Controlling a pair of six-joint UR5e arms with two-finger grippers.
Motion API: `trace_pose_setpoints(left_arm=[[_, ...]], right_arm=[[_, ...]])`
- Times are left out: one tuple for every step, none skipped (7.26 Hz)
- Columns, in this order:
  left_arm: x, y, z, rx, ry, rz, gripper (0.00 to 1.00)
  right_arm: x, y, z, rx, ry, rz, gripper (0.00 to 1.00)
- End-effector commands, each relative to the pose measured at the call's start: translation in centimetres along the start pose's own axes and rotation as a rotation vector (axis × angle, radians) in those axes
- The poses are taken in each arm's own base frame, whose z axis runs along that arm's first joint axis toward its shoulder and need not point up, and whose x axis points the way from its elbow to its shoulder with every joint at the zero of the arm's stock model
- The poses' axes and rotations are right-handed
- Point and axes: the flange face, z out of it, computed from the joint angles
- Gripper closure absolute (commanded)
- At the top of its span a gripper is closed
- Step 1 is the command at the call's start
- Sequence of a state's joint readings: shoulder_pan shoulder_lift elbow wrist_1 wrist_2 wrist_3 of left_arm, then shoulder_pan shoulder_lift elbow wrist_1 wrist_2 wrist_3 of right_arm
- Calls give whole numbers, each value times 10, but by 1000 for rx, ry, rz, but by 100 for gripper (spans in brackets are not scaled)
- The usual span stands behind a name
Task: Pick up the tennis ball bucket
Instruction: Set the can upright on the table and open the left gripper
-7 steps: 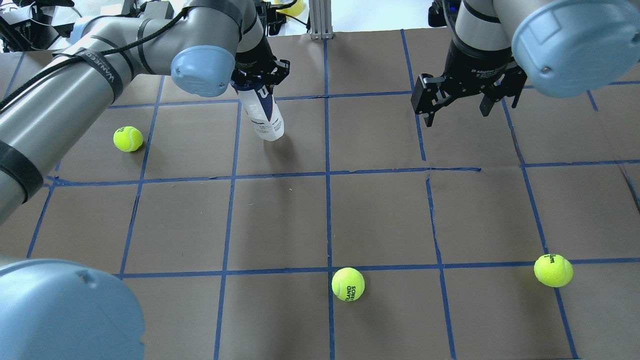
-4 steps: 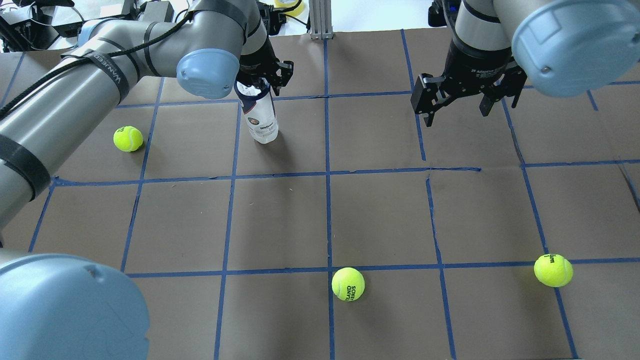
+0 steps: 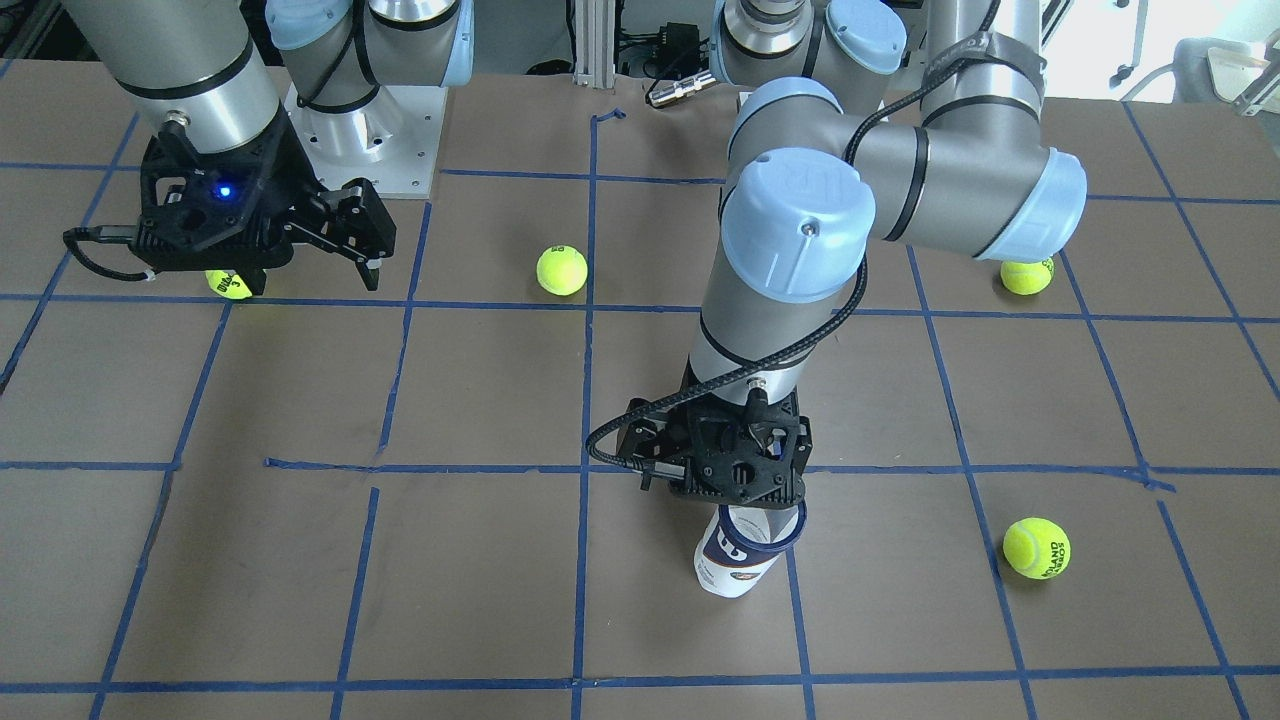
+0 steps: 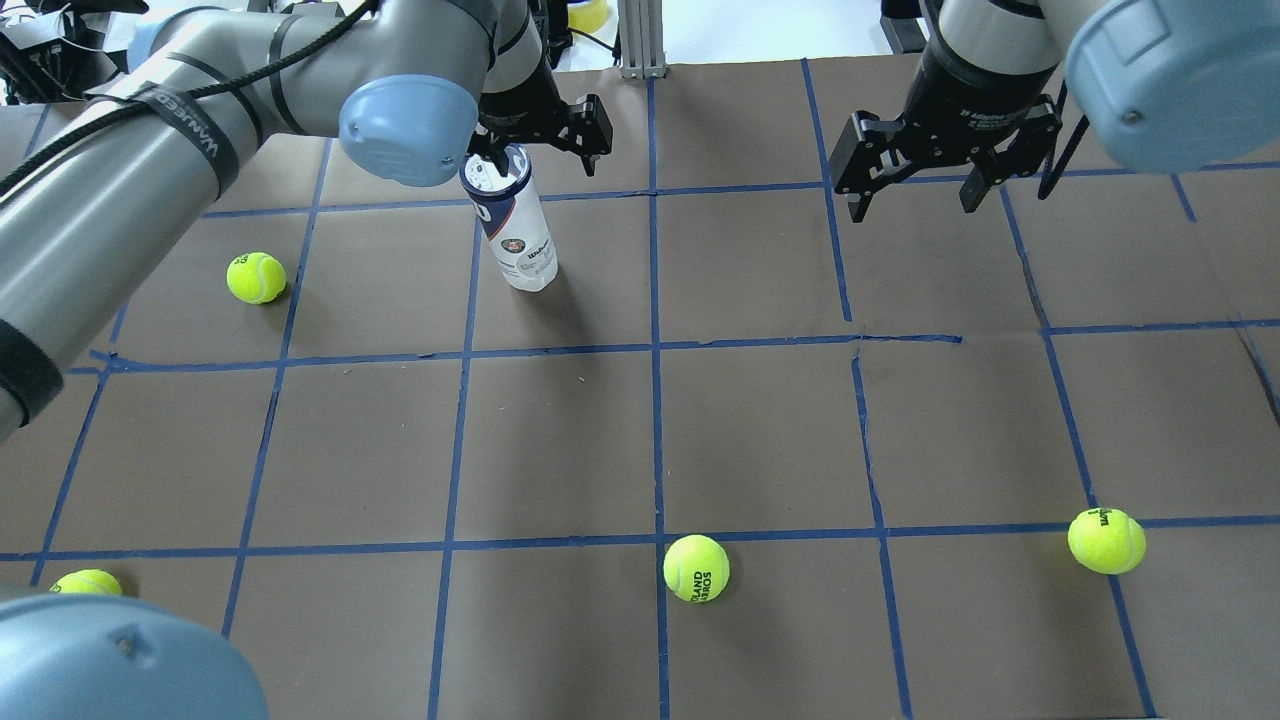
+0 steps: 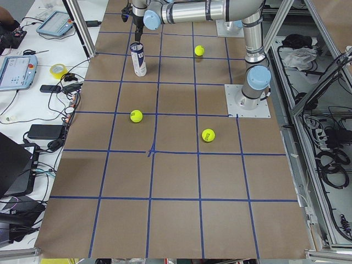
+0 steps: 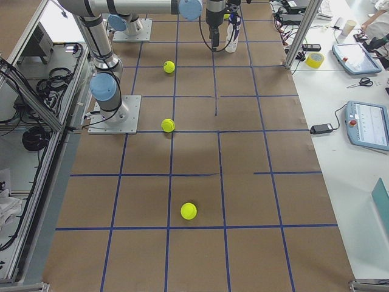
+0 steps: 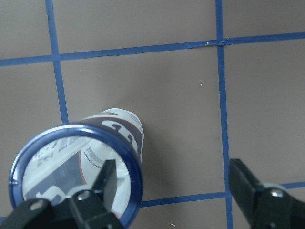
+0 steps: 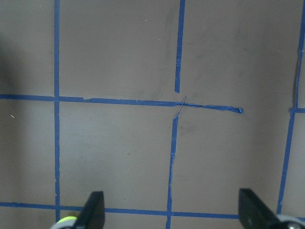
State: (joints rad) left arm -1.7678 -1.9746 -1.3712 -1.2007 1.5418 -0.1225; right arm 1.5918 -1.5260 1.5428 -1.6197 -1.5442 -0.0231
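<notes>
The tennis ball bucket (image 4: 512, 225) is a clear tube with a white and navy label and a navy rim. It stands upright on the brown table at the far left-centre and also shows in the front view (image 3: 738, 562) and the left side view (image 5: 138, 58). My left gripper (image 4: 540, 150) is open just above its top and holds nothing. In the left wrist view the bucket's rim (image 7: 76, 167) lies at lower left, with one of my fingers (image 7: 106, 179) over its mouth and the other well to its right. My right gripper (image 4: 912, 200) is open and empty, above the far right.
Several yellow-green tennis balls lie loose: one left of the bucket (image 4: 256, 277), one near front centre (image 4: 696, 568), one at front right (image 4: 1106, 540), one at front left (image 4: 85, 582). Blue tape lines grid the brown table (image 4: 760, 430).
My left gripper held the tilted bucket, set it upright, then opened and rose off it. The bucket now stands alone. My right gripper moved slightly up and away.
</notes>
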Motion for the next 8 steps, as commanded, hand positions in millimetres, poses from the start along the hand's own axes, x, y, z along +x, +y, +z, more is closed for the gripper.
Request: trace_pose_setpoints(left_arm=[[-7,12,-61,-31,-5,-11,0],[-22,18,-80,-42,-14,-25,0],[-48,24,-92,-58,-32,-47,0],[-80,26,-106,-50,-40,-41,0],[-115,28,-115,-60,-41,-31,0],[-144,34,-115,-69,-41,6,0],[-165,49,-109,-88,-35,-20,0],[-167,64,-108,-97,-36,-36,0]], right_arm=[[6,1,-4,11,-2,19,0],[6,2,-5,14,-3,18,0],[6,1,-5,11,-2,18,0],[6,1,-5,13,-5,18,0],[6,1,-3,10,-5,16,0],[7,1,-4,11,0,12,0],[6,1,-4,11,-2,10,0],[7,0,-2,8,-2,6,0]])
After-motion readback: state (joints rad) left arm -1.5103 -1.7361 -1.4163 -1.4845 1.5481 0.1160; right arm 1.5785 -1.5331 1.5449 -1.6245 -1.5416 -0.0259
